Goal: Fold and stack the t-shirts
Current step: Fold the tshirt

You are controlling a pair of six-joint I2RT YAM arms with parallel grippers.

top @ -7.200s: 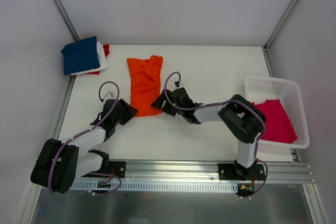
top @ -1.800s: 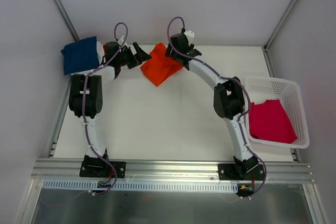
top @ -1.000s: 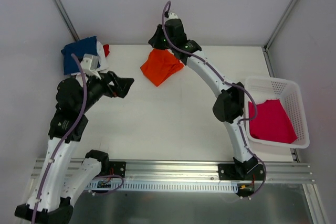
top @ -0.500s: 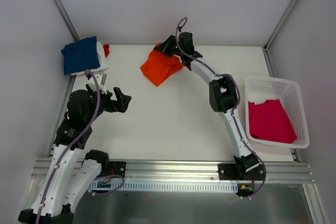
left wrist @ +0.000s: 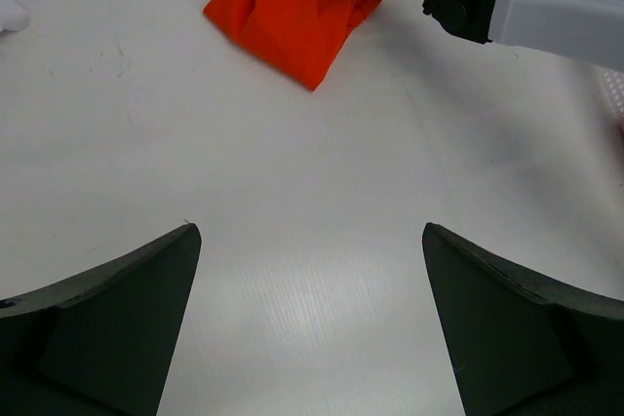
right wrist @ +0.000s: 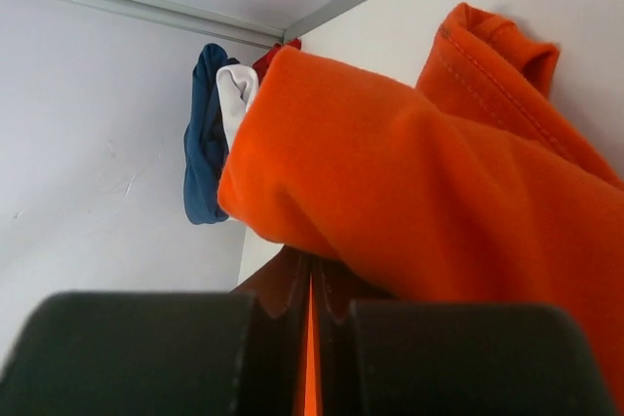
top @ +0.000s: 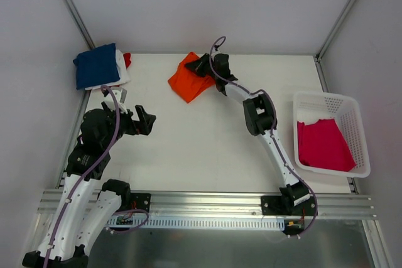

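The folded orange t-shirt (top: 186, 83) is seen at the far middle of the table (top: 207, 139), its far edge apparently pinched in the clenched right hand (top: 202, 65). The left hand (top: 145, 120) is held released above bare table, well apart. The navy, white and red t-shirts (top: 96, 66) are stacked at the far-left corner.

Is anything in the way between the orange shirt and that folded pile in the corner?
Nothing visible: only bare table lies between the orange t-shirt and the folded stack. The left gripper sits open, nearer the front, off that line.
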